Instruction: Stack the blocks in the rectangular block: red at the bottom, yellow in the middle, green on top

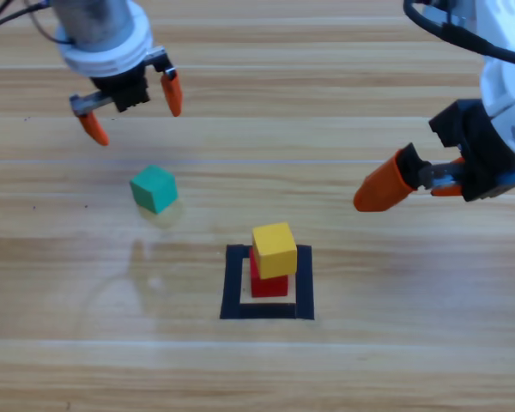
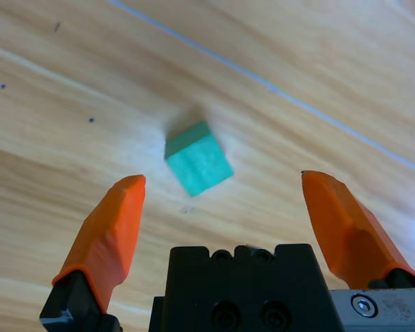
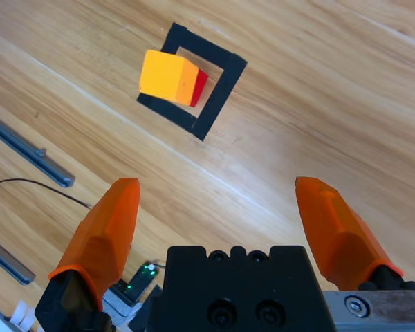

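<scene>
High view: yellow [image 1: 274, 249] atop red [image 1: 269, 281]; green [image 1: 154, 188] apart, tilted; left pincer [image 1: 130, 109], right pincer [image 1: 409, 183] spread.

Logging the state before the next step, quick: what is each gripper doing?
Left gripper: open, empty, above the green cube.
Right gripper: open, empty, off to the right.

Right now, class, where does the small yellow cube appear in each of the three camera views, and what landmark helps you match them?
High view: the small yellow cube sits lower centre, on the red cube.
Left wrist view: not in it; only the teal-green cube shows.
Right wrist view: upper left of centre, on the red cube.
Shared landmark: the black tape rectangle around the stack, seen in the high and right wrist views.
</scene>
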Controlling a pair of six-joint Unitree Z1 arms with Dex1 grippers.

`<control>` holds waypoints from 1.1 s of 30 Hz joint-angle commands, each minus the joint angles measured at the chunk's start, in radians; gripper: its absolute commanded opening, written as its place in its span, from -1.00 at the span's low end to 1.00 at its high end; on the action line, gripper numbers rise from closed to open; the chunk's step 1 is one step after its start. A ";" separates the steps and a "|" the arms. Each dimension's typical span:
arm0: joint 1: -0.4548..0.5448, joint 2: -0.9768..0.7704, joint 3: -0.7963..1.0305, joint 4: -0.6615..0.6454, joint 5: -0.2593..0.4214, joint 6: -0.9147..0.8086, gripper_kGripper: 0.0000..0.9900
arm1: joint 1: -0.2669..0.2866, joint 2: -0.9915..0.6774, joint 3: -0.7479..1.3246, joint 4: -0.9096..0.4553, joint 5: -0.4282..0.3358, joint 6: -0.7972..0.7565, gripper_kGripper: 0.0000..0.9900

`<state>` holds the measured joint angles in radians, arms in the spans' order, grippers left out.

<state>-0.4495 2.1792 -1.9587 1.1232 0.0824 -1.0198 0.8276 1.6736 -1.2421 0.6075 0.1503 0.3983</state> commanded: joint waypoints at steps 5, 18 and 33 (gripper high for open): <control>-0.023 0.149 -0.103 0.075 0.011 -0.118 0.97 | -0.064 0.011 0.069 -0.046 0.017 -0.029 1.00; -0.086 0.137 -0.040 0.102 0.017 -0.279 0.97 | -0.064 0.061 0.059 -0.051 0.025 -0.036 1.00; -0.072 0.136 0.003 0.038 0.010 -0.378 0.97 | -0.064 0.063 0.067 -0.051 0.025 -0.042 1.00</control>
<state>-0.5249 2.2880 -1.9756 1.1857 0.0899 -1.3879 0.7910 1.6789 -1.1953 0.5779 0.1656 0.3653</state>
